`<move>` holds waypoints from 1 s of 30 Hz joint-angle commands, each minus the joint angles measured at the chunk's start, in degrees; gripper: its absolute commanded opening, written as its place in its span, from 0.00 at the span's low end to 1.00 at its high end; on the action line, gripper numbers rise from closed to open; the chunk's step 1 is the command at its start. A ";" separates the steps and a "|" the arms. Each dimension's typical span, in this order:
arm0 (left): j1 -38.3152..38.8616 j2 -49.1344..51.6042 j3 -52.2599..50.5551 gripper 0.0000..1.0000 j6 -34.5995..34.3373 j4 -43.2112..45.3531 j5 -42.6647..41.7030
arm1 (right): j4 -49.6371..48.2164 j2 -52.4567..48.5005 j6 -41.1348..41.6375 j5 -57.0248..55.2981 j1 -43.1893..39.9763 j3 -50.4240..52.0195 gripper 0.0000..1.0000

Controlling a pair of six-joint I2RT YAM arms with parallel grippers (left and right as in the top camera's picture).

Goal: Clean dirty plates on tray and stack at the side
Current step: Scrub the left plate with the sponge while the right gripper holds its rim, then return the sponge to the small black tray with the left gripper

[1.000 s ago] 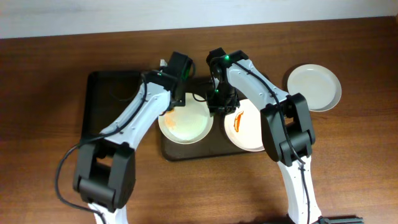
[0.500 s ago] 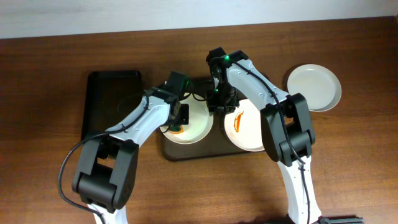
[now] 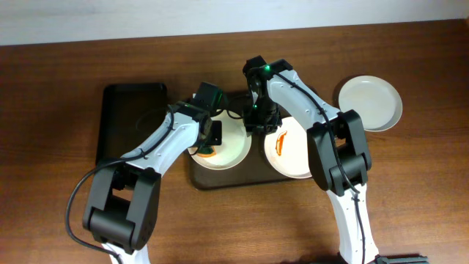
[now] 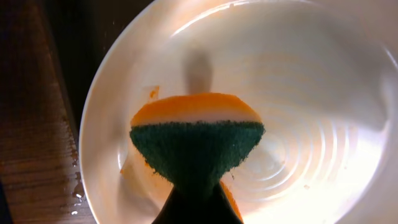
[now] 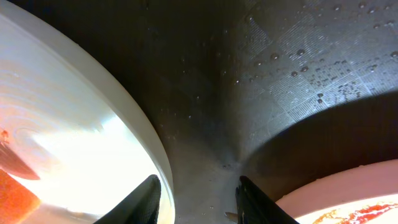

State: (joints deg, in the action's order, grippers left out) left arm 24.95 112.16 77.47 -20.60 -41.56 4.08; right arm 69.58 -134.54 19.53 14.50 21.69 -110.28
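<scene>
Green-faced orange sponge (image 4: 196, 146) is being pinched by my left gripper (image 4: 198, 202) directly over the sauce-smeared round white plate (image 4: 298, 93) lying on the dark brown rectangular tray (image 5: 261, 93), while my right gripper (image 5: 196, 199) is hanging spread beside its rim.

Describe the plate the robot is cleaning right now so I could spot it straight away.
Find the dark brown tray mid-table, holding two white plates side by side. The one you want is the left plate in the overhead view, with a green-and-orange sponge pressed into it. Its neighbour, the right plate, carries a bold orange smear and no sponge.
</scene>
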 commanded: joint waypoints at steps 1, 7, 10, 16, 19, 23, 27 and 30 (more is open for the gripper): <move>-0.28 -1.49 1.09 0.00 0.26 0.66 0.63 | -0.42 -0.85 0.46 0.33 0.04 0.35 0.41; -0.28 1.86 0.96 0.00 0.26 3.17 -4.33 | -0.44 -0.85 0.46 0.33 0.04 0.35 0.41; -0.35 4.63 0.94 0.00 0.26 3.17 -4.28 | -0.39 -0.85 0.46 0.33 0.04 0.35 0.41; -0.35 6.05 0.94 0.00 0.55 1.64 10.14 | -0.39 -0.85 0.46 0.31 0.04 0.35 0.41; -0.35 6.05 0.94 0.00 1.16 0.63 21.66 | -0.39 -0.85 0.46 0.31 0.04 0.35 0.41; -0.35 6.05 1.03 0.00 4.17 0.57 28.92 | -0.37 -0.85 0.44 0.31 0.04 0.35 0.41; -0.35 5.05 3.98 0.00 4.85 -0.48 31.30 | -0.39 -0.85 0.44 0.28 0.04 0.35 0.41; -0.35 2.27 7.65 0.00 4.83 -1.66 31.04 | -0.37 -0.85 0.46 0.28 0.04 0.35 0.33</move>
State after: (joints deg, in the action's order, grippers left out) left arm 25.34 117.05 80.88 -16.97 -42.54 30.09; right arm 68.77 -134.54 19.64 16.43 22.11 -110.28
